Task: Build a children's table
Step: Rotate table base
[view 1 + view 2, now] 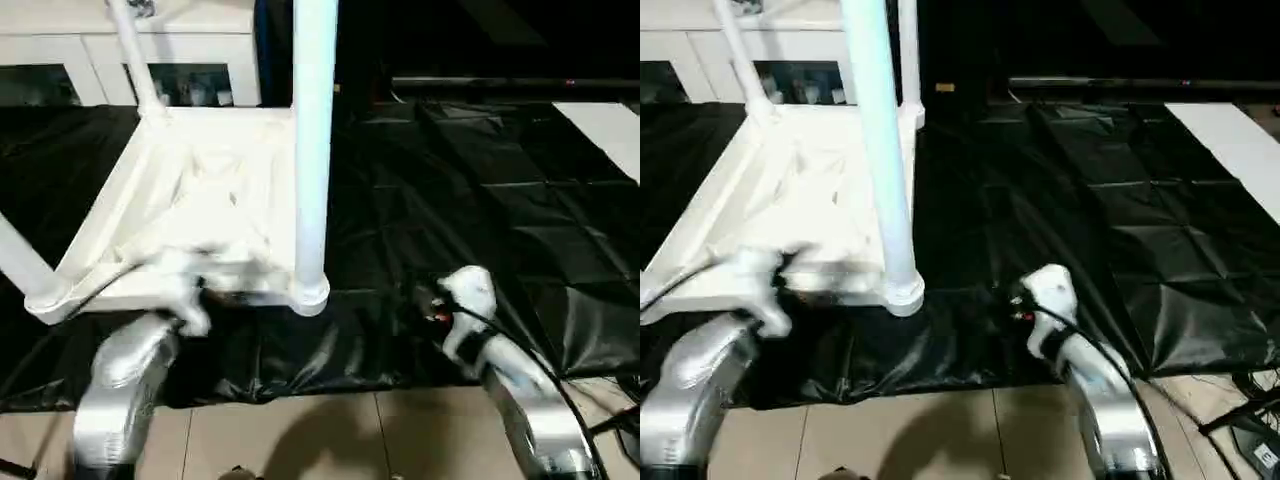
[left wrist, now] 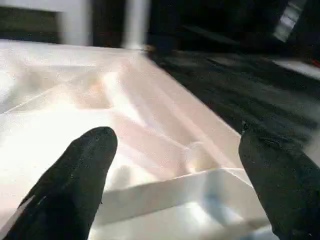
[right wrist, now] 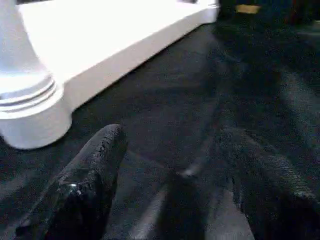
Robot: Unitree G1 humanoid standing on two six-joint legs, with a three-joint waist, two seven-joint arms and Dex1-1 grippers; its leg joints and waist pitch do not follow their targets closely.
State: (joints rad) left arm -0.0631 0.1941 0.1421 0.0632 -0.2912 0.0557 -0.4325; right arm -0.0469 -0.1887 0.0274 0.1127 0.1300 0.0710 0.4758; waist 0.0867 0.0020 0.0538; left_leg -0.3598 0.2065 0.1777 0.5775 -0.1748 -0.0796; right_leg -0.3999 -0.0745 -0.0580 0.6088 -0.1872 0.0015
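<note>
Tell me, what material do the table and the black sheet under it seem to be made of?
The children's table looks like white moulded plastic with a smooth, slightly glossy finish; ribs show on its underside. The black sheet looks like thin plastic film, maybe coated fabric; it is creased and shiny.

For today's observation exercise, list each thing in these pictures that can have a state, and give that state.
Table top: upside down on the black sheet, ribbed side up.
Near leg: standing upright in its corner socket.
Far leg: seated in its socket, upright.
Left gripper: open, over the table top's edge.
Right gripper: open, empty, over the black sheet.
</note>
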